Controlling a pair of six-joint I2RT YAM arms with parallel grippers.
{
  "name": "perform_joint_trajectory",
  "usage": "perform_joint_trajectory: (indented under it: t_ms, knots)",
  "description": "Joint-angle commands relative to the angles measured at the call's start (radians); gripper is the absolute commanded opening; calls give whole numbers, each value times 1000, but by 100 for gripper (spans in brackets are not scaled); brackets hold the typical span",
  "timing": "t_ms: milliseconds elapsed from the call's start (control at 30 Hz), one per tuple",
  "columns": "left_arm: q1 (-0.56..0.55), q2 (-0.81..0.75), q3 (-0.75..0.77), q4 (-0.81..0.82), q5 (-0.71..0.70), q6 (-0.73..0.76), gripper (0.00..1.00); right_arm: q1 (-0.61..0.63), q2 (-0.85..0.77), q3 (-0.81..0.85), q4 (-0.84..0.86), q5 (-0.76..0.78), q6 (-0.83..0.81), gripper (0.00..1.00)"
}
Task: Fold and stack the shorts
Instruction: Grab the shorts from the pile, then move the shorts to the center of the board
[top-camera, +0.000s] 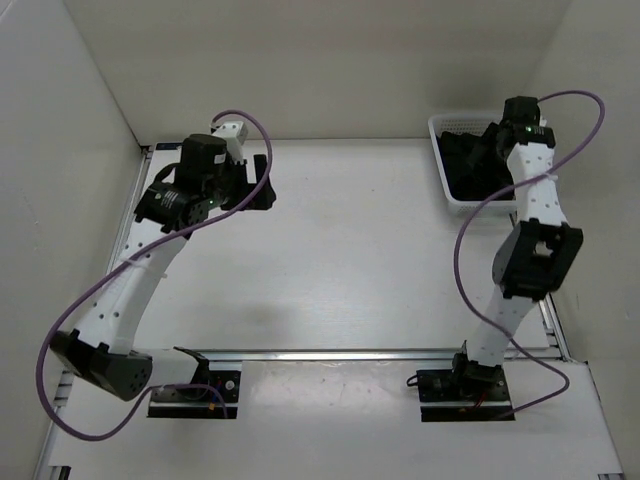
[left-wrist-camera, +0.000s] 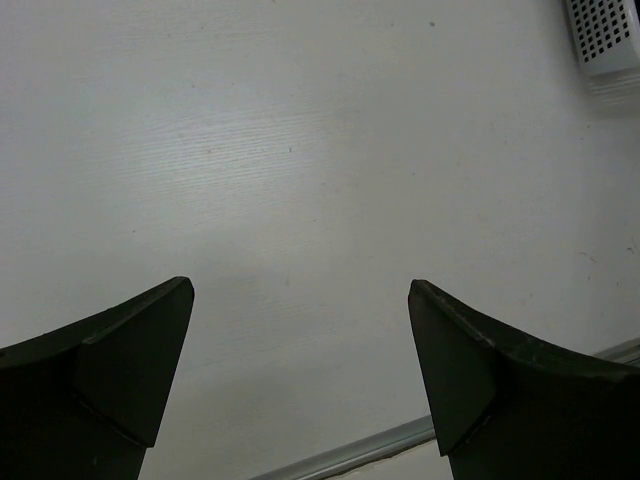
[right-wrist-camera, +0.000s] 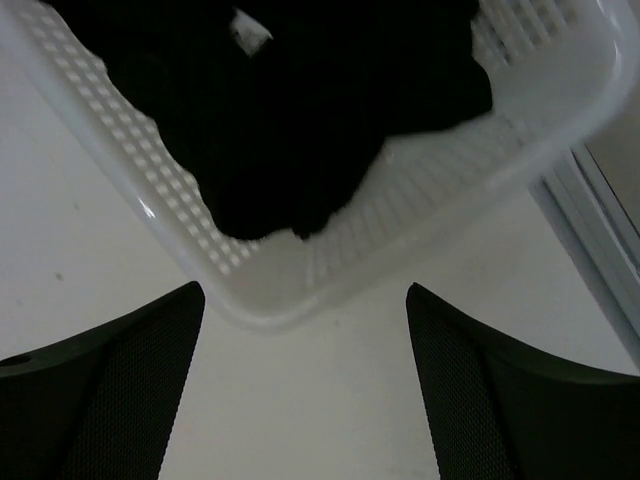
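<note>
White link shells (top-camera: 140, 275) between black joint housings (top-camera: 535, 260), looping purple cables (top-camera: 458, 262) (one per arm), dark tapered fingers (left-wrist-camera: 110, 390), and squat black bases (top-camera: 465, 385) bolted down.

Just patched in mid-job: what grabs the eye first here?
A heap of black shorts lies in the white basket at the far right corner of the table. The right pincer hangs open at the basket's edge, holding nothing. The left pincer is open over bare table at the far left.
</note>
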Motion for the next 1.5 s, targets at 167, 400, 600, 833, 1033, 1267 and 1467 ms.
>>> perform_joint_trajectory:
  t_ms: [167, 400, 600, 833, 1033, 1267, 1467]
  knots:
    - [-16, 102, 24, 19, -25, 20, 100, -22, 475, 577, -113, -40, 54, 99]
    - [-16, 176, 64, 28, -43, 40, 100, -45, 688, 662, 37, -29, 97, 99]
    - [-16, 243, 84, 37, -14, 40, 100, -45, 758, 662, 128, -118, 148, 52]
    - [-16, 266, 114, 37, 55, 40, 100, -45, 507, 600, 154, -140, 99, 0]
    - [-4, 228, 82, 37, 155, 16, 100, -13, 143, 531, 154, -213, 10, 0]
    - [163, 70, 25, 37, 205, -47, 100, 135, -152, 484, 177, -597, -71, 0]
    - [304, 36, 50, -32, 205, -26, 100, 382, -285, 377, 166, -773, -149, 0]
